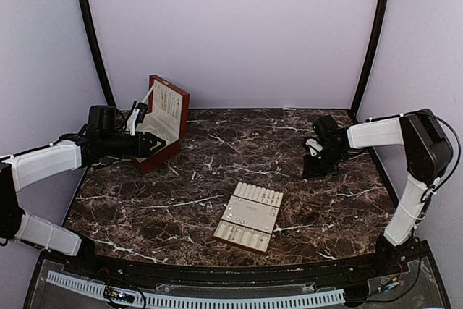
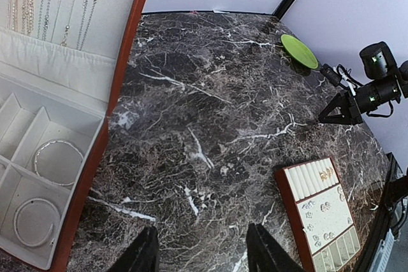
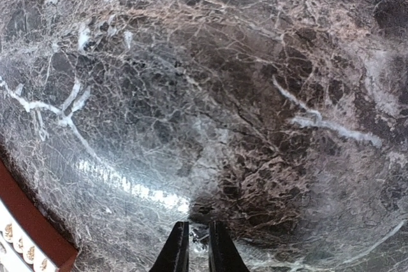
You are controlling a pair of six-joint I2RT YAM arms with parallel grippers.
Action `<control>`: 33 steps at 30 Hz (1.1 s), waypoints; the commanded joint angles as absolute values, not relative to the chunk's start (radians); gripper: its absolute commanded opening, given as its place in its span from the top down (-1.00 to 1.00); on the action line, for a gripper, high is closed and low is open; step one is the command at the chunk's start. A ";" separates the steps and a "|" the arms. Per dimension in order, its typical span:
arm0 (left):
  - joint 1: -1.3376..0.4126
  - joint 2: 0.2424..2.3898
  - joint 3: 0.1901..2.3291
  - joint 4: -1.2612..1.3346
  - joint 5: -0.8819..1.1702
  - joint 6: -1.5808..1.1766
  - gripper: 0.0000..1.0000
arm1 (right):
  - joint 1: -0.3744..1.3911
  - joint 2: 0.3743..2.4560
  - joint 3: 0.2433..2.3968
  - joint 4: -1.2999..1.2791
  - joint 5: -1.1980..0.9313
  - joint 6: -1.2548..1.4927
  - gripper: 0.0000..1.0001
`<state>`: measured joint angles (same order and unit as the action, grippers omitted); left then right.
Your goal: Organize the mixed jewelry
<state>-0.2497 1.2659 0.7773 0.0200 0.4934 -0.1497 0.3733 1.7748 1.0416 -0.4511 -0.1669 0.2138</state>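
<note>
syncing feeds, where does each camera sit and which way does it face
Top external: above, behind the robot, looking down on dark marble table, red-brown wooden box, cream slotted tray; left arm, right arm show.
Left wrist: by the box, facing across toward the right arm; own jaws apart.
Right wrist: low, facing bare marble; own jaws nearly together.
Top and left wrist share box, tray.

Jewelry pieces [image 2: 325, 206] too small to identify, wooden box [image 2: 131, 36] cut off at edge

I see tiny pale silvery jewelry pieces [image 2: 325, 206] lying scattered across the flat middle of the cream slotted tray [image 2: 299, 181]; a few sit in its ridged slots.
</note>
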 commanded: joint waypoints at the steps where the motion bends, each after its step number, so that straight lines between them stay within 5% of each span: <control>1: -0.242 1.266 0.798 0.015 0.512 -0.145 0.02 | 0.385 1.765 1.047 -0.449 -0.166 0.219 0.72; 24: -0.242 1.273 0.798 0.018 0.522 -0.150 0.01 | 0.411 1.773 1.069 -0.473 -0.113 0.209 0.97; 33: -0.242 1.272 0.799 0.018 0.522 -0.149 0.02 | 0.412 1.780 1.066 -0.469 -0.108 0.213 0.91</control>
